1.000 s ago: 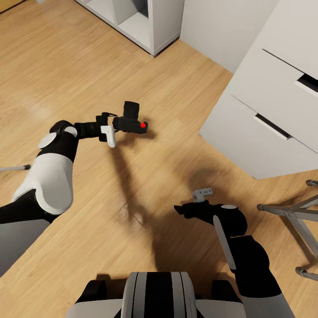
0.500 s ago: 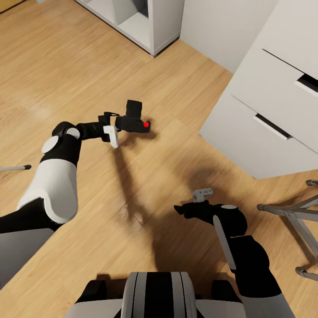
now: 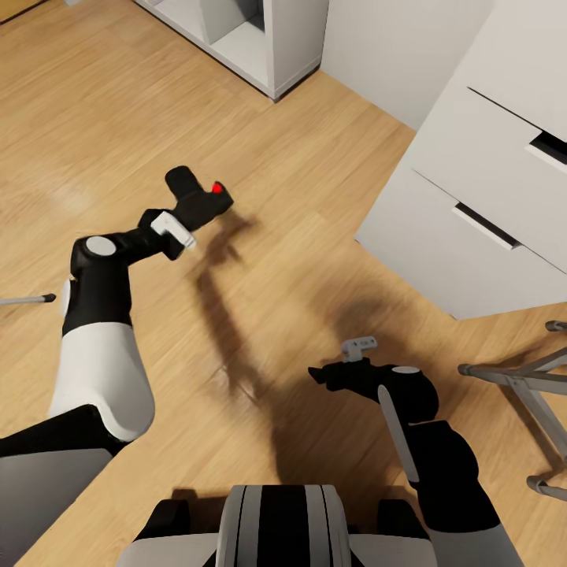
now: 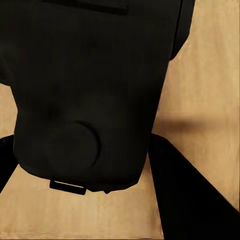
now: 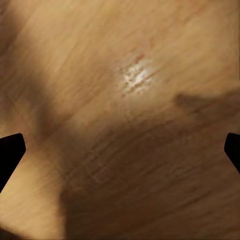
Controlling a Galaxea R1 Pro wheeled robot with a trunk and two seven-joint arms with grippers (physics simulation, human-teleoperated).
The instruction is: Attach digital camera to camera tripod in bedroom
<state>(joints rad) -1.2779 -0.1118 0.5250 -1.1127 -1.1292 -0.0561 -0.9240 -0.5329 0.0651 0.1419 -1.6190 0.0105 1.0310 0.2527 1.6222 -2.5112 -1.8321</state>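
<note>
Head view: left gripper [image 3: 183, 224] extended forward at the end of the left arm, its jaws pinching the digital camera [image 3: 197, 201]. Camera is held above the wood plank floor [image 3: 94, 102], tilted, red dot on the upper side facing up and right. Its shadow falls on the floor just right of it and trails back toward the robot. Wide bare floor lies all around the camera. White cube shelves [image 3: 260, 35] stand at the top edge, well apart from the camera. White drawer chest [image 3: 472, 197] fills the upper right, its near corner pointing at the middle of the floor; 2 dark drawer slots show on its face. A thin silver-grey tripod leg [image 3: 24, 300] with a black tip pokes in at the left edge, beside the left arm's elbow. Low grey metal frame [image 3: 520, 386] sits at the right edge, near the right arm. Right gripper [image 3: 335, 370] hovers low over the floor in front of the trunk, empty; from here I cannot tell its gap.

Left wrist view: black camera body [image 4: 90, 90] close up between the 2 dark fingers [image 4: 185, 190], round dial toward the lens, floor behind it.

Right wrist view: 2 black fingertips [image 5: 10, 150] at opposite edges, spread wide, nothing between them, bare floor [image 5: 125, 125] with a bright glint.
</note>
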